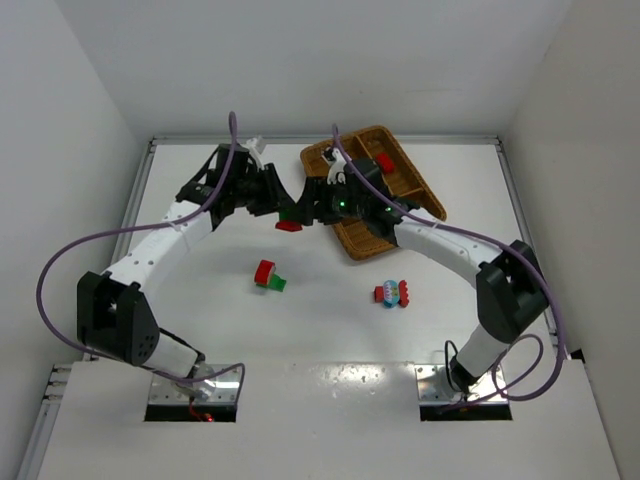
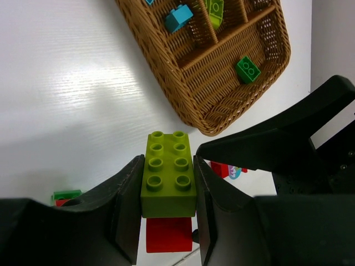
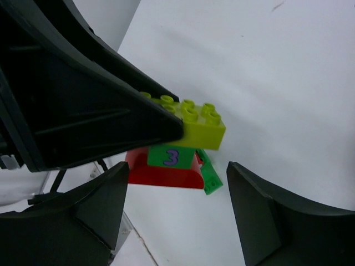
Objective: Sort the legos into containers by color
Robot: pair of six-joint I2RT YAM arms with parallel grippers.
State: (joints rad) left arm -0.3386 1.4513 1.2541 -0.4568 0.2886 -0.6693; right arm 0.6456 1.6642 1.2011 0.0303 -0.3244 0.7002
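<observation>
My left gripper (image 2: 168, 194) is shut on a yellow-green brick (image 2: 168, 174) that tops a clump, held above the table left of the wicker tray (image 1: 400, 215). Under it sit a green brick marked 3 (image 3: 171, 156) and a red base (image 3: 163, 174). My right gripper (image 3: 177, 210) is open, its fingers on either side just below the clump, not touching it. In the top view both grippers, left (image 1: 278, 203) and right (image 1: 308, 208), meet over the red base (image 1: 289, 225). The tray (image 2: 183, 83) holds a cyan brick (image 2: 178, 18), a yellow-green brick (image 2: 214, 11) and a dark green brick (image 2: 248, 70).
A red and green clump (image 1: 268, 275) lies on the table's middle. A red and cyan clump (image 1: 393, 293) lies to the right of it. A red brick (image 1: 384, 161) lies in the tray's far part. Walls enclose the table on three sides.
</observation>
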